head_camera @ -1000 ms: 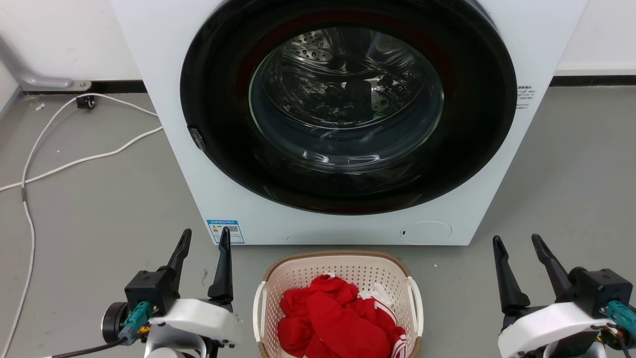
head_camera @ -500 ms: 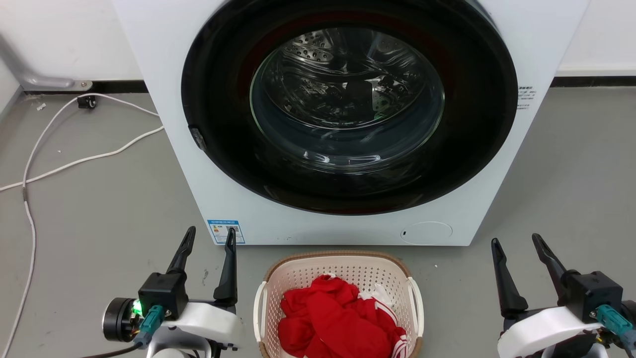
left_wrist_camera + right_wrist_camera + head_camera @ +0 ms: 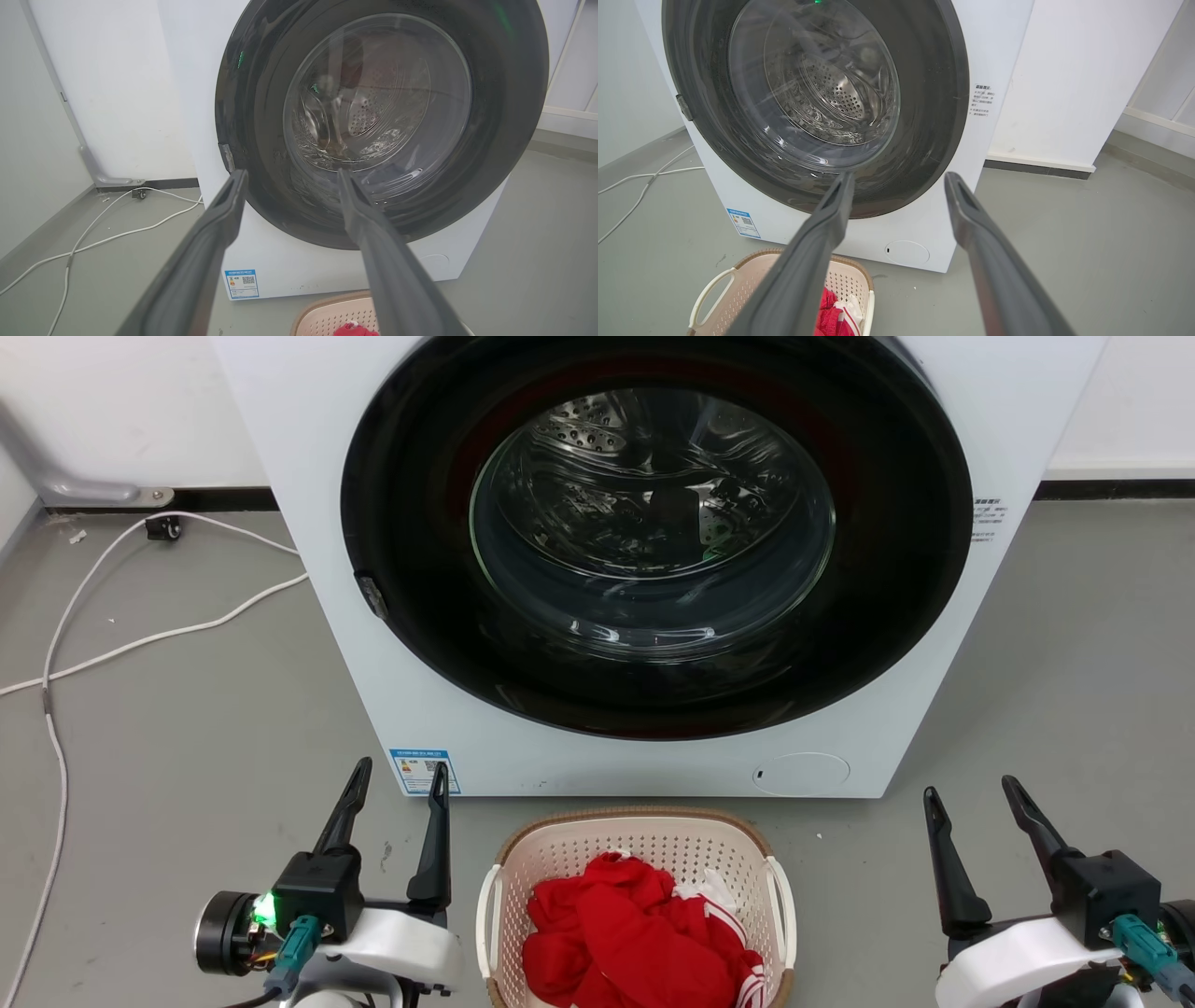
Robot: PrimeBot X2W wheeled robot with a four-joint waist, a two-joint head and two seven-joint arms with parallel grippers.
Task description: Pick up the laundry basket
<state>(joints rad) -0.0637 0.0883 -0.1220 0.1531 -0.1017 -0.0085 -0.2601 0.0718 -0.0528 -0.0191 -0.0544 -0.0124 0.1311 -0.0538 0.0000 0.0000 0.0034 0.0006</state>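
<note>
Grey floor point(image 3: 187, 728) runs back to a white wall, and the washing machine point(image 3: 579, 761) stands on it with its round glass door shut. Just in front of the machine, the laundry basket point(image 3: 653, 840) sits on the floor between both arms, with red clothes point(image 3: 635, 933) heaped inside. The left gripper point(image 3: 400, 767) hangs near the basket's left handle, jaws wide apart and empty. The right gripper point(image 3: 970, 789) hangs farther off on the other side, jaws equally spread, touching nothing. Since a second ago the left gripper has edged toward the basket; the right has barely shifted.
</note>
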